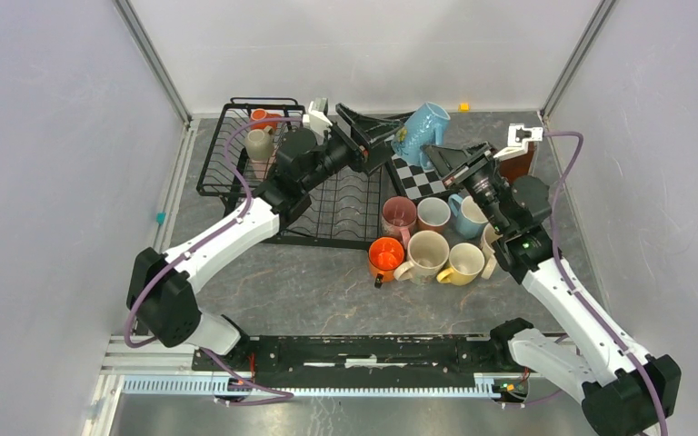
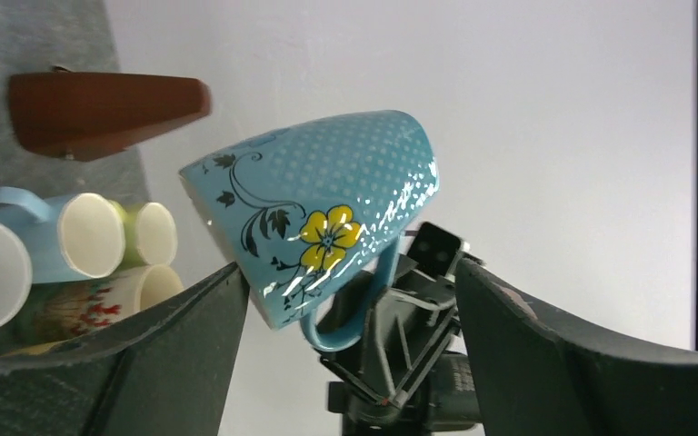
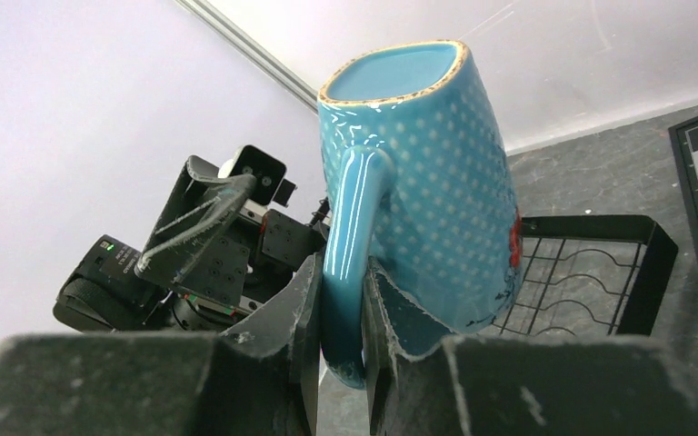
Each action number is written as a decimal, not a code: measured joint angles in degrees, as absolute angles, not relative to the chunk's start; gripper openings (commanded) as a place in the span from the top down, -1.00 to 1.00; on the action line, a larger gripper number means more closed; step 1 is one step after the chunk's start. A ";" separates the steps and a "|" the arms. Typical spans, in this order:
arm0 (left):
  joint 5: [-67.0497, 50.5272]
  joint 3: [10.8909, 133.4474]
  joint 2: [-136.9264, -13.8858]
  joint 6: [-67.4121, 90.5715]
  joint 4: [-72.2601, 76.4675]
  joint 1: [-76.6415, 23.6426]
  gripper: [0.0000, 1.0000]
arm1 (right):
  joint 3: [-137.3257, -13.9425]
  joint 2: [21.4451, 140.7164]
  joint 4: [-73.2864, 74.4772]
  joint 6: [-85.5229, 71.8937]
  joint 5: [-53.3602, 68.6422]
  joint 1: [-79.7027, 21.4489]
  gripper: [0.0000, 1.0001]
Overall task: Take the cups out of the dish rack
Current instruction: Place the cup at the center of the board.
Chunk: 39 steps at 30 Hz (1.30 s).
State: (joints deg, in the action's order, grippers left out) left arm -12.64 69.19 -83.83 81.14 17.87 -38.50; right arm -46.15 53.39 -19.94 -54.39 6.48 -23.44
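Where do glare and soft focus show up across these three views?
Left wrist: white glare streaks on the glazed blue mug; the left fingers in the foreground are soft. Right wrist: the right fingers are blurred, the mug crisp with small highlights. Top external: even light, faint shadows, all in focus.

Lighting was bright, even and diffuse from overhead; shadows on the tabletop (image 1: 309, 282) fell soft and short; white glare streaked the blue mug (image 2: 327, 200); the near fingers (image 3: 127, 381) were blurred.
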 measured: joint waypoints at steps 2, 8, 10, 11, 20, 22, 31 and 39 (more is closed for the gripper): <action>-13.08 69.19 -83.83 82.89 20.10 -38.50 -0.62 | -45.50 53.15 -21.28 -55.75 7.20 -22.92 1.00; -13.93 69.14 -85.01 88.09 26.41 -39.18 -0.45 | -43.03 52.56 -29.23 -59.99 9.21 -21.71 1.00; -14.09 69.14 -85.67 89.69 28.53 -40.10 -0.37 | -41.65 52.56 -32.08 -61.78 10.04 -21.67 1.00; -14.09 69.14 -86.00 90.19 29.36 -40.58 -0.31 | -40.80 52.56 -33.63 -62.94 10.41 -21.61 1.00; -13.19 69.12 -88.49 94.39 35.27 -42.48 0.57 | -36.12 51.59 -42.87 -70.17 10.59 -20.82 1.00; -12.99 69.12 -88.51 94.39 37.47 -42.85 0.81 | -35.62 50.74 -43.09 -72.10 10.31 -20.84 1.00; -13.17 69.58 -89.01 93.08 42.04 -43.90 0.95 | -35.00 48.10 -40.71 -75.64 10.07 -20.93 0.86; -14.02 71.22 -89.12 88.58 37.15 -44.27 0.95 | -36.58 44.47 -28.97 -67.29 9.72 -20.88 -0.26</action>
